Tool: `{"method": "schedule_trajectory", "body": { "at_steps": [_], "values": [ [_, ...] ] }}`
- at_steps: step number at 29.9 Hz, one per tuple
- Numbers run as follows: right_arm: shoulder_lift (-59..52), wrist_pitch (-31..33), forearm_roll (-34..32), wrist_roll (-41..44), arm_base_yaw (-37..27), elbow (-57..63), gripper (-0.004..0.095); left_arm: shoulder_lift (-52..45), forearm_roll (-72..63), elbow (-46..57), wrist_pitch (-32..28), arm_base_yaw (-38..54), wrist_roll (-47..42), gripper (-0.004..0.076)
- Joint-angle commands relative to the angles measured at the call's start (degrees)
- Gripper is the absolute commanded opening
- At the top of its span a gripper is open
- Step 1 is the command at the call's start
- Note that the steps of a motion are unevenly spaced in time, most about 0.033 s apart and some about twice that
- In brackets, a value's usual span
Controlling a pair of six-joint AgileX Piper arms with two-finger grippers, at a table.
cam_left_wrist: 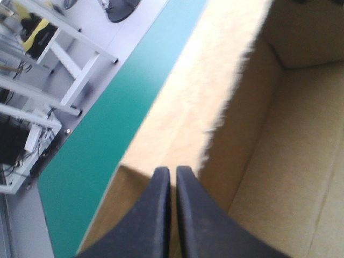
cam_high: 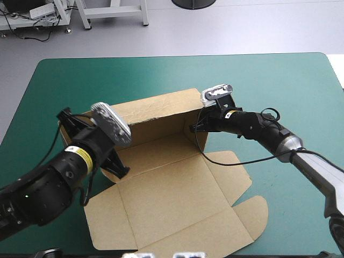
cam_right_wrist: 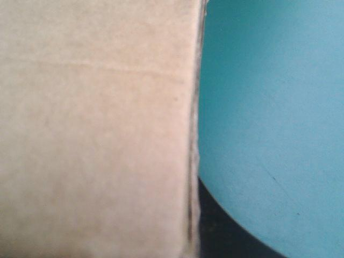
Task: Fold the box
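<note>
The brown box (cam_high: 172,193) lies half formed in the middle of the table. Its long back wall (cam_high: 156,110) stands raised and its lid panel lies flat toward the near edge. At the wall's left end my left gripper (cam_high: 119,167) has its black fingers (cam_left_wrist: 161,215) all but shut on nothing, above the box. My right gripper (cam_high: 194,127) is at the right end wall. In the right wrist view the board's flat face fills the left half, with its edge down the middle; no finger is clearly visible.
Teal-green cover (cam_high: 269,75) shows beyond the raised wall and to the box's right. The lid's rounded flaps (cam_high: 250,215) spread flat toward the near right. The box's near edge reaches the table's front edge.
</note>
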Motion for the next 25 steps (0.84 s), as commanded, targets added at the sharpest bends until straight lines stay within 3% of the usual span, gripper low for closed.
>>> {"method": "schedule_trajectory", "body": {
  "at_steps": [1,8,12,18,25],
  "values": [
    [-3.03,5.78,-8.93,7.66,-1.76,-3.91,-0.0008,-0.86,2.90,-5.85,-0.27,8.12,-1.25,0.0004],
    [-7.13,19.90,-21.50,18.45,-1.76,-11.48,-0.0008,-0.86,-9.63,-13.45,0.03,25.67,1.69,0.0004],
    [-9.77,26.71,-21.76,18.58,-1.76,-14.95,-0.0008,-0.86,-19.20,-15.14,1.47,30.90,4.19,0.0003],
    [-10.70,41.16,-21.76,19.07,-1.76,-21.65,-0.0008,-0.86,-20.35,-15.01,2.53,34.85,4.61,0.0004],
    [-10.70,46.02,-25.79,20.14,-1.76,-23.14,-0.0008,0.86,-23.48,-15.01,1.86,45.99,9.28,0.0004]
  ]
}}
